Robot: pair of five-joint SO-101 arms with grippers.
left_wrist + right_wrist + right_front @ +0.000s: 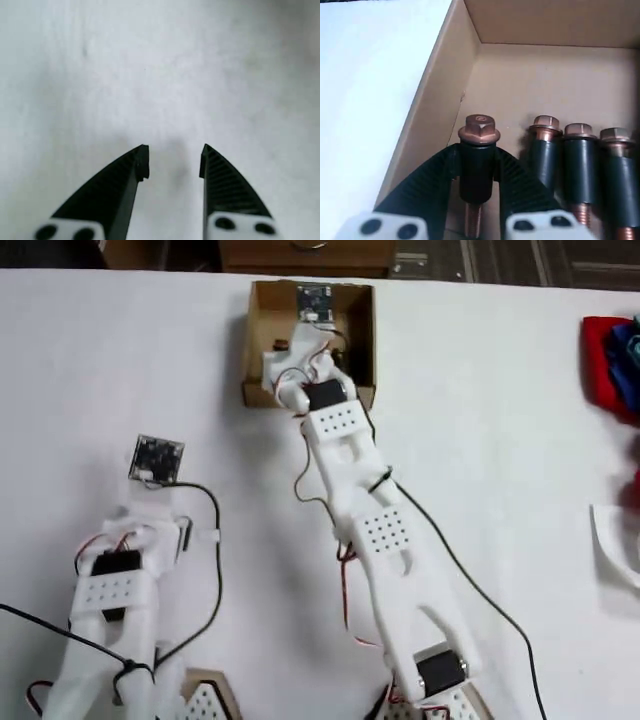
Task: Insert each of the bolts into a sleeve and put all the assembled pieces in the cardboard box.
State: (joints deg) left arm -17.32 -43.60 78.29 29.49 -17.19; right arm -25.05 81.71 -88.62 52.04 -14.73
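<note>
Right tool (476, 161) clamped on the black sleeve (476, 172) of an assembled piece. It is held low inside the cardboard box (432, 105), close to a side wall, presumably to set it beside three finished pieces (580, 155) lying in a row. Its bolt (479, 129) is coppery with a flanged hex head; sleeves are smooth, matte and cylindrical. Left tool (172, 162), jaws apart and holding nothing, hovers over the white worktop (150, 60).

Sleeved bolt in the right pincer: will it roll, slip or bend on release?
Likely rigid and heavy for its size: the sleeved bolt looks like coppery metal. Its round black sleeve may roll, though the cardboard box and three neighbouring pieces should stop it. The right pincer grips only the sleeve, so the bolt might slip through.
</note>
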